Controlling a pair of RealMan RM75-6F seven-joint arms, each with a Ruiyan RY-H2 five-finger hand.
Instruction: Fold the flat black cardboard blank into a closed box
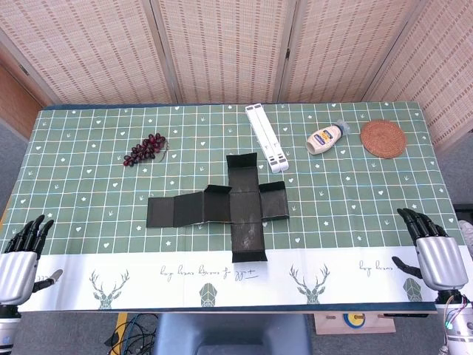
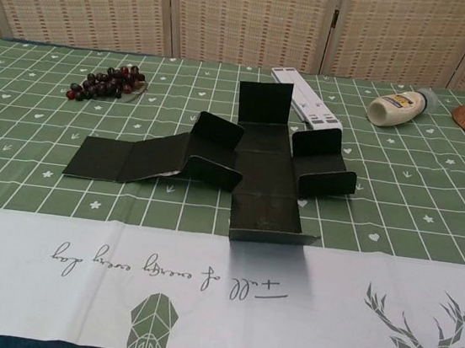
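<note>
The black cardboard blank lies spread out in a cross shape at the middle of the table, also seen in the chest view. Its long arm reaches left, and several flaps stand partly raised. My left hand hovers above the near left table edge, fingers apart, holding nothing. My right hand hovers above the near right edge, fingers apart and likewise free. Both hands are far from the blank. Neither hand shows in the chest view.
A bunch of dark grapes lies back left. A white folded stand sits just behind the blank. A mayonnaise bottle lies on its side and a round woven coaster sits back right.
</note>
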